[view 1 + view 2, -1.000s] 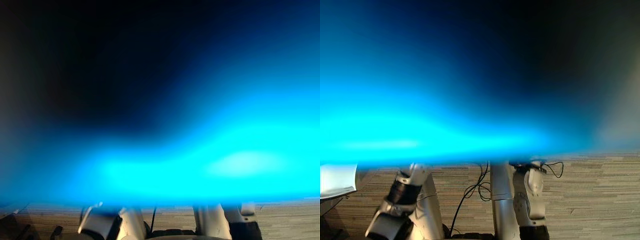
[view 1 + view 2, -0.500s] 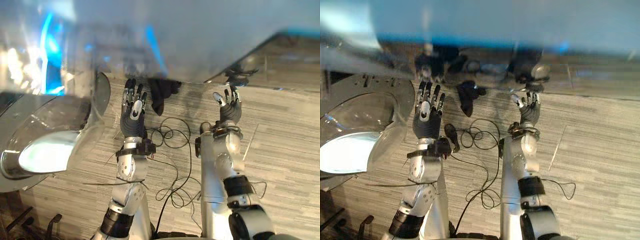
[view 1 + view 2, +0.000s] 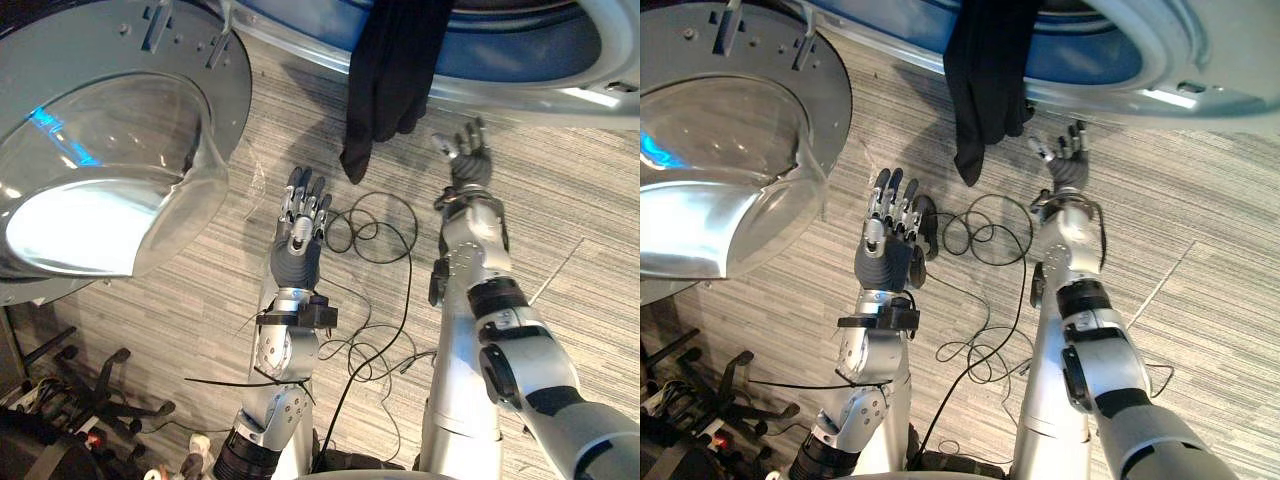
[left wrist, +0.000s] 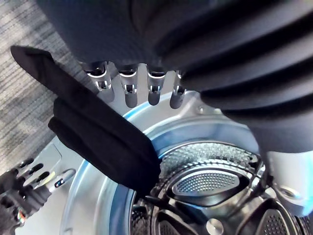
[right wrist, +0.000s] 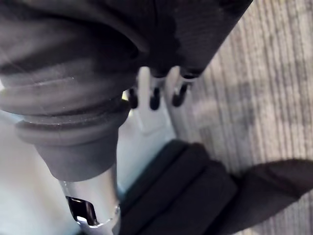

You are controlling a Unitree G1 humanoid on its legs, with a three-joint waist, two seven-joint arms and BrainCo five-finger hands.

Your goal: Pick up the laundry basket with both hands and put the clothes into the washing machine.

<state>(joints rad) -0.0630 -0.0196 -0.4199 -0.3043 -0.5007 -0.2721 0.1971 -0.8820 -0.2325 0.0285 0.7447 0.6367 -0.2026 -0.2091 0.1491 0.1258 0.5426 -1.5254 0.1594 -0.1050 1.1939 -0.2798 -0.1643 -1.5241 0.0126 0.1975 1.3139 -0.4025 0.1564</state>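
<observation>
We note that the blue mass covering both eye views a second ago has gone. The left hand (image 3: 298, 238) and right hand (image 3: 468, 160) have come into view, fingers straight. The dark garment (image 3: 385, 75) now hangs clearly over the rim of the washing machine (image 3: 530, 92).

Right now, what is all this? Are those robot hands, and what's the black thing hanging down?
Yes, it's a robot with two arms. Two pictures come from cameras on its head, looking down; the other two come from cameras on its wrists. Its left hand and right hand are both open, above the floor, holding nothing. The black thing is a cloth draped over the rim of a washer; part hangs outside. The big round glass thing is the washer's door, swung open. The left wrist picture looks into the shiny drum.
</observation>
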